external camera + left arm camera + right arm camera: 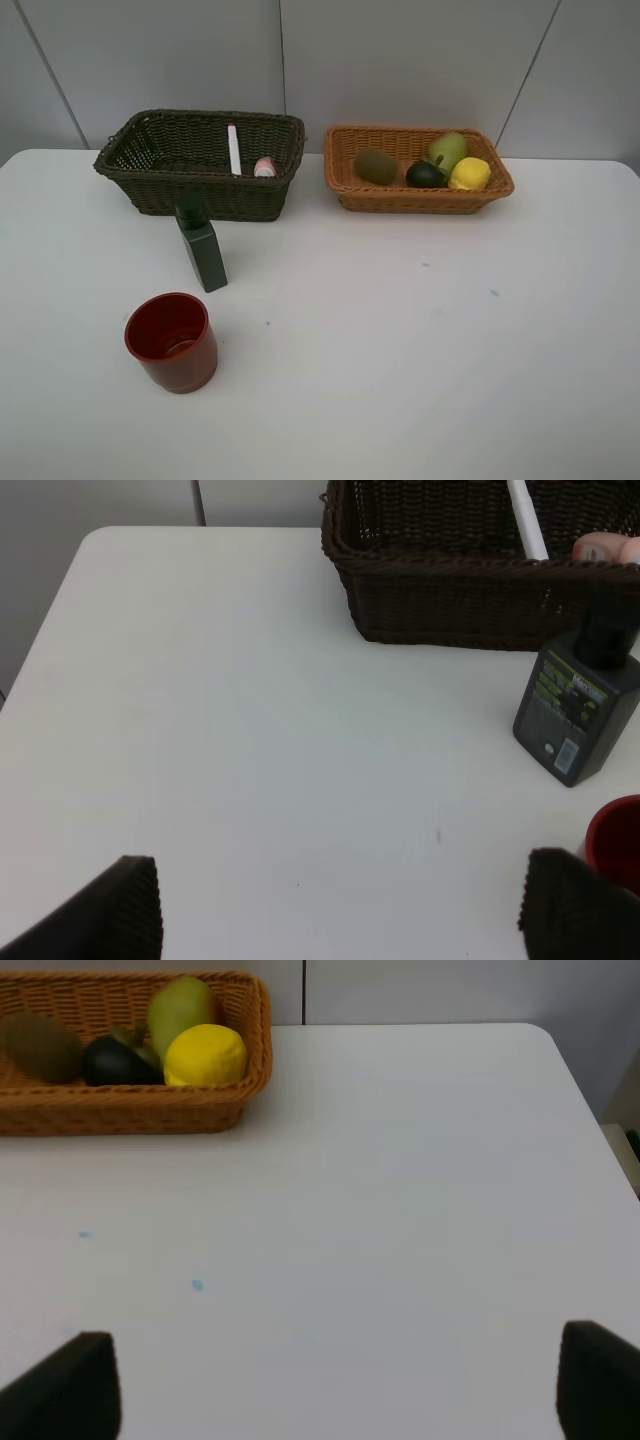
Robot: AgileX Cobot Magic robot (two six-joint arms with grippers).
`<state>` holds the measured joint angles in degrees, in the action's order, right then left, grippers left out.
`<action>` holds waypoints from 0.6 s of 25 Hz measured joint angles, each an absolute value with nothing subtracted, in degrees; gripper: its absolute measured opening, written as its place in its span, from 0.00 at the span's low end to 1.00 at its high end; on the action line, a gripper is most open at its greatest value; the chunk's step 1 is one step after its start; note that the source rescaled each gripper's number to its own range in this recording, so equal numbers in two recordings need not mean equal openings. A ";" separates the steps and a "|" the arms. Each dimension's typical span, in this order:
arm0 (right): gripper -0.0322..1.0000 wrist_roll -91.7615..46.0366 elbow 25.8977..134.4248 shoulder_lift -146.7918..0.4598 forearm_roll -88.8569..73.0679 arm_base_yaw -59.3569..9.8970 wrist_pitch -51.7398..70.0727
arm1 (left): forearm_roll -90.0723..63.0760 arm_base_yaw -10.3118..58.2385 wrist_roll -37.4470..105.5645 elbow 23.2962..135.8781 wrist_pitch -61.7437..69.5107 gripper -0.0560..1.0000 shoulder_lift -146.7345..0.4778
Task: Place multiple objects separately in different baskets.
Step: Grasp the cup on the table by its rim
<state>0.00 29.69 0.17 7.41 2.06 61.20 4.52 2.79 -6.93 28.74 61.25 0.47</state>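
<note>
A white tabletop [420, 380] is stretching before a grey panelled wall [400, 60], with open surface spreading across its front and right. At the back, a deep dark brown-green wicker basket [150, 190] is holding a white pink-tipped marker [234, 150] and what seems a pink white-capped bottle [265, 167]. Beside it, a shallow orange-tan wicker basket [420, 198] is carrying a brown kiwi [375, 166], dark mangosteen [425, 175], green-red pear [448, 150] and yellow lemon [469, 174]. A dark green bottle [203, 255] and red cup [172, 342] are standing outside, before the dark basket. The left pincer [345, 910] and right pincer [335, 1390] are gaping wide, holding nothing.

dark brown-green woven wicker basket [150, 185]: rough | orange-tan woven wicker basket [420, 198]: rough | round red cup [172, 342]: glossy | white table [400, 350]: smooth, matt
</note>
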 joint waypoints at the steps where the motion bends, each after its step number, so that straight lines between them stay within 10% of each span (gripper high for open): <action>1: 0.94 0.00 29.69 0.17 7.41 2.06 61.20 | 4.52 2.79 -6.93 28.74 61.25 0.94 0.47; 15: 0.94 0.00 29.69 0.17 7.41 2.06 61.20 | 4.52 2.79 -6.93 28.74 61.25 0.94 0.47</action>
